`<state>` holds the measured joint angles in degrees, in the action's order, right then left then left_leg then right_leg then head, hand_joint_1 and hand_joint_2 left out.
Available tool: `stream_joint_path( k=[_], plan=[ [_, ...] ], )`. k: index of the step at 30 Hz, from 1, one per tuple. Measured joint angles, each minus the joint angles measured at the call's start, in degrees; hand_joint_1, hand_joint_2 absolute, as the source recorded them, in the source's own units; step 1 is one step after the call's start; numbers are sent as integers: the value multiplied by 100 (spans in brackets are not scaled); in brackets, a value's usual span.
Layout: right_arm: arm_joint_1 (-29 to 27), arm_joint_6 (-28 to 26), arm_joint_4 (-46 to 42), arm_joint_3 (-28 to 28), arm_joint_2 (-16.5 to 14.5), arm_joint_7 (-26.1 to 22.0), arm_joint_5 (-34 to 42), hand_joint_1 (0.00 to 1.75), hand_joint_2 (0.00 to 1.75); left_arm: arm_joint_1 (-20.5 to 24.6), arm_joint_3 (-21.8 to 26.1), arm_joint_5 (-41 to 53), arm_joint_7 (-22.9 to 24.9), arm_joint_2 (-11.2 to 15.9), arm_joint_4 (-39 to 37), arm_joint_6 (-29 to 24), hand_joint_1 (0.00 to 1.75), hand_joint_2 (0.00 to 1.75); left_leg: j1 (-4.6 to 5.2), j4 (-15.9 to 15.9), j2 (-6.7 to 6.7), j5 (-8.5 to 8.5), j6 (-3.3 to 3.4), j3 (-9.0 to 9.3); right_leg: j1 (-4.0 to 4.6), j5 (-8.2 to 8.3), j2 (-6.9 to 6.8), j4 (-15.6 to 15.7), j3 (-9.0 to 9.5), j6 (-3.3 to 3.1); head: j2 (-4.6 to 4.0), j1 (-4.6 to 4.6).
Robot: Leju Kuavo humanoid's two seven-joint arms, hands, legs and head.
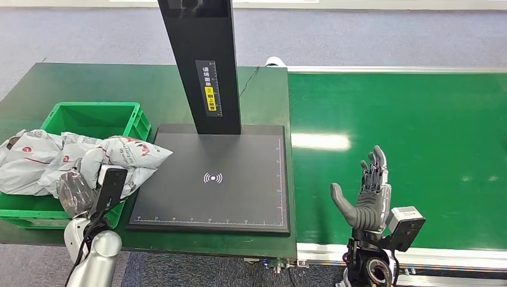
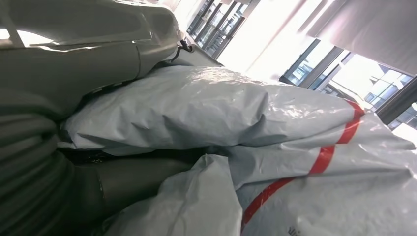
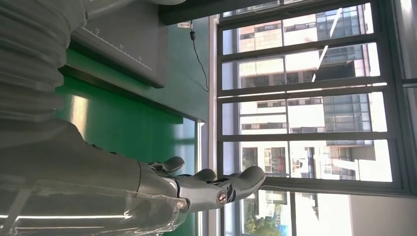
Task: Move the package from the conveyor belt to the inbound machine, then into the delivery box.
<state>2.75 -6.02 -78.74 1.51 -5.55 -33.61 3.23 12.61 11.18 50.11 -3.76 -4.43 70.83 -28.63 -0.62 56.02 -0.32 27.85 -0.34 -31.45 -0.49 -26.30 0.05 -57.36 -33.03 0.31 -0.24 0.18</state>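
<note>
Head view: the grey crumpled plastic mailer package (image 1: 122, 156) with red markings was at the top of the pile of similar grey mailer bags (image 1: 33, 161) in the green plastic delivery box (image 1: 92, 118), its end hanging over the box's rim toward the black flat inbound scanner platform (image 1: 227, 179). The left hand (image 1: 78, 192) was right against the package at the box's near corner, mostly hidden by bag and wrist camera. Left wrist view showed the grey mailer plastic (image 2: 206, 105) pressed close around the hand; could not tell whether the fingers gripped it or it lay loose against them.

The right hand (image 1: 366, 196) was held upright over the green conveyor belt (image 1: 418, 137), fingers straight and spread, thumb out, holding nothing. Right wrist view showed the same extended fingers (image 3: 206, 189) above the belt, with windows behind.

The black scanner post (image 1: 200, 60) stood upright at the platform's far edge. The platform rested on the dark green table (image 1: 119, 81), just beside the belt.
</note>
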Motion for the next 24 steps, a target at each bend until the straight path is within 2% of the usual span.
stream_joint_path(
  k=[3, 4, 7, 8, 14, 17, 20, 24],
  plan=[
    [1, 19, 1, 4, 1, 29, -8, 0, 175, 22, 38, 19, 127, 11, -58, 34, 174, 175, 0, -1, 1, -1, -1, 7, 0, 0, 0, -1, 9, 0, 0, 1],
    [1, 27, 0, 8, 1, 46, -15, 0, 175, 29, 67, 20, 184, 23, -85, 59, 161, 175, 0, -2, 1, 0, -1, 9, 0, 0, 0, -1, 12, 0, 0, 2],
    [5, 49, 1, 22, -1, 92, -39, 0, 175, 57, 204, -16, 283, 95, -220, 114, 31, 175, 0, -2, 1, 0, -1, 15, 0, 0, 0, -1, 17, -1, 0, 2],
    [6, 60, 2, 26, -2, 103, -46, 0, 175, 68, 265, -29, 290, 126, -284, 113, 0, 175, 0, -2, 1, -1, -1, 17, 0, 0, 0, -1, 18, -1, 0, 1],
    [9, 122, 11, 66, -13, 139, -71, 0, 175, 190, 555, -45, 237, 257, -602, 29, 0, 175, 0, -3, -1, -4, -5, 25, 0, -1, -1, -1, 28, -1, 0, 1],
    [7, 133, 14, 87, -20, 163, -75, 0, 175, 208, 674, 77, 87, 278, -687, -343, 0, 175, 0, -3, -1, -5, -7, 26, 0, -1, -2, -1, 29, -1, 0, 1],
    [7, 148, 16, 130, -24, 180, -79, 0, 175, 208, 841, 385, -276, 256, -694, -652, 0, 175, 0, -2, -2, -6, -7, 25, 0, 0, -3, -2, 30, -1, 0, 1],
    [22, 136, 31, 210, -26, 211, -73, 0, 175, 238, 1594, 949, -1545, -61, -449, -714, 0, 0, 1, -1, -1, -6, -7, 19, -1, 0, -2, -2, 23, -1, 0, 3]
  ],
)
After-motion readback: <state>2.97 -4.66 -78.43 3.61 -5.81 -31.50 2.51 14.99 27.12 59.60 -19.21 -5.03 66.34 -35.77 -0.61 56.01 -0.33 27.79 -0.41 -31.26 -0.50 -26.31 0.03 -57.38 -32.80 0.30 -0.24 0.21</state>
